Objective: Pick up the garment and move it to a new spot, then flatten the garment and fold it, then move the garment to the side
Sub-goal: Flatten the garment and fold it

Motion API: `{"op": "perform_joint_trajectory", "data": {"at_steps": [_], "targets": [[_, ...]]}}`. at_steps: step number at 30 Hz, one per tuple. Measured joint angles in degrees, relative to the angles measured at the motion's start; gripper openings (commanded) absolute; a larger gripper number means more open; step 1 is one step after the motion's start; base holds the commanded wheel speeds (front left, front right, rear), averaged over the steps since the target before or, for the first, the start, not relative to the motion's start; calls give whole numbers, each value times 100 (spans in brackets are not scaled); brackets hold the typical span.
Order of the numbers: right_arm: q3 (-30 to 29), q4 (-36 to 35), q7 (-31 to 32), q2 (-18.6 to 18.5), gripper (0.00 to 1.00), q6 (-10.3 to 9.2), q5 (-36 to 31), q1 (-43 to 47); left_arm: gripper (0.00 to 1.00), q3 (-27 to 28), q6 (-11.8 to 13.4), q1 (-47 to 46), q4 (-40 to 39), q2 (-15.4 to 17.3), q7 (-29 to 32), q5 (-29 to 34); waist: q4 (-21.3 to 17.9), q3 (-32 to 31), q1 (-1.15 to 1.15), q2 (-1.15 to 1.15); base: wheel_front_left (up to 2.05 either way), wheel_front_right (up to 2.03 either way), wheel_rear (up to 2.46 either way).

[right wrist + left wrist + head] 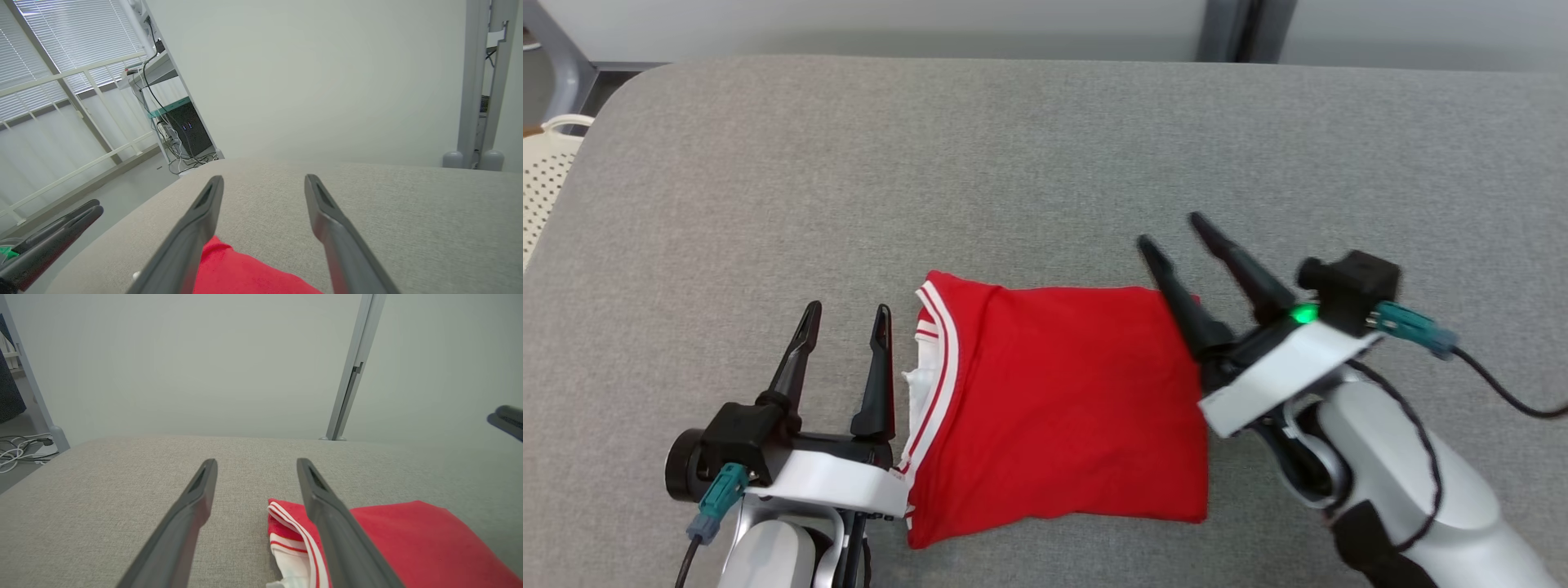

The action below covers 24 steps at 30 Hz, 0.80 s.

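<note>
The garment (1054,400), a red shirt with a white-striped collar, lies folded into a rough square on the grey table (1045,163), collar to the left. My left gripper (845,314) is open just left of the collar, fingers pointing away, nothing between them. My right gripper (1172,229) is open over the garment's far right corner, raised and tilted left, holding nothing. The left wrist view shows the collar (286,531) beside the right finger (331,522). In the right wrist view a red corner (241,273) lies below the open fingers.
A white perforated basket (543,180) stands off the table's left edge. A pale wall and grey posts (351,367) rise beyond the far edge. Cables (20,451) lie on the floor at the left.
</note>
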Motion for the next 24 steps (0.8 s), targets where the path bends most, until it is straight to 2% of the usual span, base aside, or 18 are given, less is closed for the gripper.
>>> {"op": "perform_joint_trajectory", "data": {"at_steps": [6, 12, 18, 24], "targets": [[-1548, -800, -25, -225, 100, 0, -877, 909, 100, 100, 31, 71, 59, -2, 0, -5, -227, -88, 0, 0, 0, 0, 0], [-2676, -1564, -25, -287, 100, 0, -1719, 1963, 100, 226, 49, 109, 186, 38, 0, -11, -412, -240, 0, 0, 0, 0, 0], [-3306, -1982, -25, -199, 100, 0, -2183, 2794, 100, 332, 98, 258, 221, 118, 0, -52, -558, -430, 0, 0, 0, 0, 0], [-3579, -2131, 13, -19, 100, 0, -2356, 3313, 100, 411, 118, 545, 201, 220, 0, -104, -633, -701, 0, 0, 0, 0, 0]]}}
